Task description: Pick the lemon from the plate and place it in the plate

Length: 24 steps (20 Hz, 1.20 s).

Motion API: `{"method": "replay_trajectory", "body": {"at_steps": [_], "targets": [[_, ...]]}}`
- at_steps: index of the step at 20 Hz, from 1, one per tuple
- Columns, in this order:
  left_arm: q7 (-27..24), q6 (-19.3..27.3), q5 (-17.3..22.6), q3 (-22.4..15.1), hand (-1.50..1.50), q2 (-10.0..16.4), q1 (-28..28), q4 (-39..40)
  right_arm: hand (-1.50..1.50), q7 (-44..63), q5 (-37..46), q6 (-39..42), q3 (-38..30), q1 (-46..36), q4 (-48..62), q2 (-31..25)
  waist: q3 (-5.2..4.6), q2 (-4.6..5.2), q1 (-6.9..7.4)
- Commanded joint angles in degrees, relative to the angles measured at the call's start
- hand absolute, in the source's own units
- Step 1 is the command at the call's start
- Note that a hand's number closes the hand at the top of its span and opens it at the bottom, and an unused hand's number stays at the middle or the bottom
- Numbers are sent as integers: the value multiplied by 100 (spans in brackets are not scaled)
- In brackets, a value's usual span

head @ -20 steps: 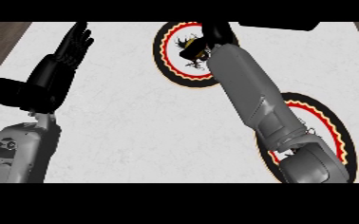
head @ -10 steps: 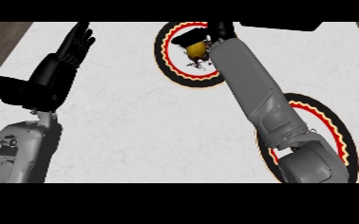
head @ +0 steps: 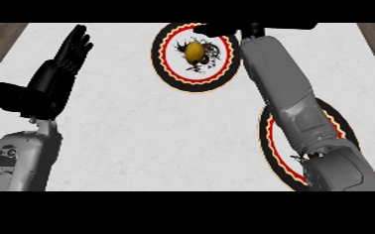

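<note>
Up at the far side of the white counter point(head: 147, 129), the lemon point(head: 194, 51) lies on the middle of the far plate point(head: 170, 74). This round plate has a black edge, a red and yellow ring, and a dark pattern on its pale centre. The yellow fruit rests on that pattern with nothing holding it.

The right hand point(head: 223, 29) shows as a dark shape at the plate's far rim, just beyond the lemon. It is cut off by the upper edge of the view, and I cannot tell whether it is open or closed. It does not appear to have hold of the lemon, since bare plate shows between the two.

The grey right forearm point(head: 275, 74) runs from the lower right up past the far plate's right rim. It also crosses over a second plate point(head: 270, 134) of the same pattern near the lower right. Most of that plate is hidden beneath the arm, and only its left and right rims and part of its patterned centre show.

The left hand point(head: 70, 62) rests at the view's left, well apart from both plates. Its fingers are straight, point away, and hold nothing. The left forearm point(head: 26, 158) below it comes in from the lower left corner.
</note>
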Motion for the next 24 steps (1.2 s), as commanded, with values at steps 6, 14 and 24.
{"method": "replay_trajectory", "body": {"at_steps": [6, 14, 24], "targets": [[201, -186, 167, 200, 0, 171, 195, -364, -150, -1039, -455, 979, -394, 810, 3, -890, 4, -54, -125], [53, -313, 265, 476, 0, 235, 375, -253, -150, -1435, -498, 2086, -230, 1567, -226, -1678, 1, -89, -227], [-30, -265, 22, 359, 0, 7, 536, -359, -150, -1507, -460, 1948, -43, 1765, -422, -1928, 0, -99, -207]]}}
